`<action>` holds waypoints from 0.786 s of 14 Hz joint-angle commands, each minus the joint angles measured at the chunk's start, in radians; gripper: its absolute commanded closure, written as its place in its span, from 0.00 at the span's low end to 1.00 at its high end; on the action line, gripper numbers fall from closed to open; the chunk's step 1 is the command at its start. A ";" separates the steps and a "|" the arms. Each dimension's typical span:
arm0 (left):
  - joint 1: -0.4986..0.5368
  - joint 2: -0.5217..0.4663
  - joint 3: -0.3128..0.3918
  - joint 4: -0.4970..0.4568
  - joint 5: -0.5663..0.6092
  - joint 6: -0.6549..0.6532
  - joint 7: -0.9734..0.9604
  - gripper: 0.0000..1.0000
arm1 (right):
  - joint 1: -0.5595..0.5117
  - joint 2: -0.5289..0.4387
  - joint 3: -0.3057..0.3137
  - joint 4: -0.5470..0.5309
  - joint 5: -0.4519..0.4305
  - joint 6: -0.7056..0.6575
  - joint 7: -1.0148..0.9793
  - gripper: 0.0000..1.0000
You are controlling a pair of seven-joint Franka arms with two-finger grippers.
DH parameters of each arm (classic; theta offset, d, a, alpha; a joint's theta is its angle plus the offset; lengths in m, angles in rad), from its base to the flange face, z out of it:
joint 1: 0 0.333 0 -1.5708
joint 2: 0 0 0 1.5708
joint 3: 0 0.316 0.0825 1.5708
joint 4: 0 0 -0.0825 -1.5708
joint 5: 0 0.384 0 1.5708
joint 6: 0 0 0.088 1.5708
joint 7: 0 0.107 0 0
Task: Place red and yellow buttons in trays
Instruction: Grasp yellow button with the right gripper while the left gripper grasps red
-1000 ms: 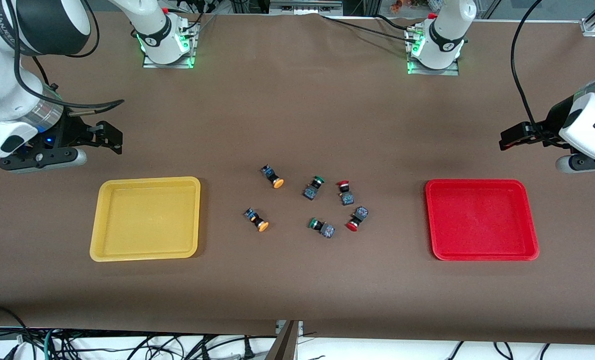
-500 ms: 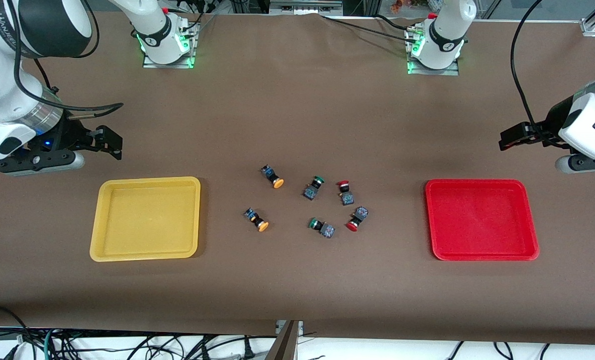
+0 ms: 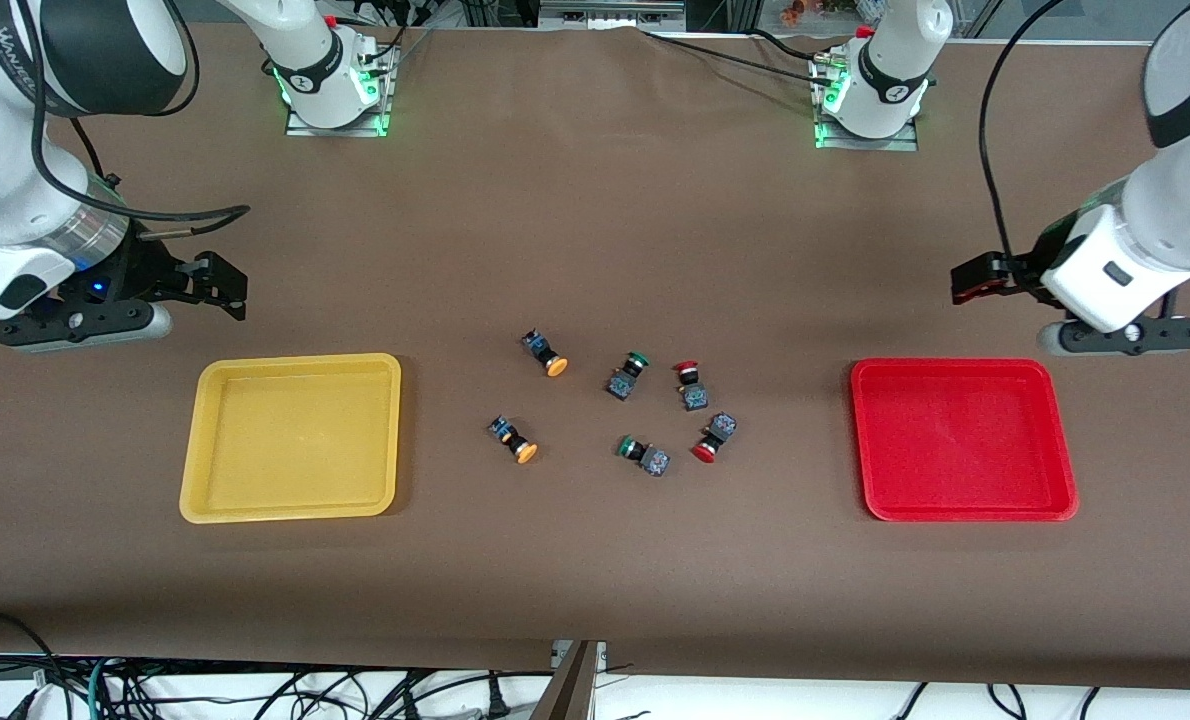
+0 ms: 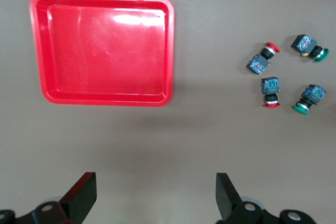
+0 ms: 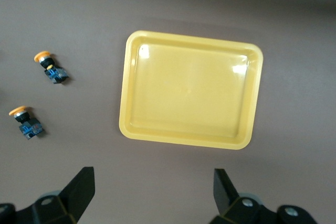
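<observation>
Two yellow-capped buttons [image 3: 545, 354] [image 3: 513, 440] and two red-capped buttons [image 3: 691, 385] [image 3: 714, 437] lie on their sides mid-table. The yellow tray [image 3: 295, 440] sits toward the right arm's end and holds nothing. The red tray [image 3: 963, 440], toward the left arm's end, is likewise bare. My left gripper [image 3: 975, 280] hangs open over bare table beside the red tray [image 4: 105, 51]. Its wrist view shows the red buttons [image 4: 262, 59] [image 4: 270, 92]. My right gripper [image 3: 220, 285] is open over table beside the yellow tray [image 5: 191, 97], with the yellow buttons [image 5: 51, 66] [image 5: 26, 121] in its wrist view.
Two green-capped buttons [image 3: 627, 375] [image 3: 643, 454] lie among the red ones, close to them. The arm bases stand at the table edge farthest from the front camera. Brown table stretches between the button cluster and each tray.
The left arm has swung its gripper toward the middle of the table, alongside the red tray's rim. The right gripper has barely shifted. No button has moved.
</observation>
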 commanded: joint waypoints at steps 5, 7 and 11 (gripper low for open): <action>-0.073 0.143 0.001 0.031 -0.008 0.104 0.020 0.00 | 0.144 0.250 0.018 0.025 0.003 0.140 -0.010 0.00; -0.107 0.197 0.003 0.029 -0.005 0.177 0.018 0.00 | 0.183 0.365 0.023 0.065 0.003 0.266 -0.015 0.00; -0.178 0.314 0.001 0.029 0.001 0.301 0.025 0.00 | 0.274 0.555 0.021 0.134 0.000 0.500 -0.002 0.00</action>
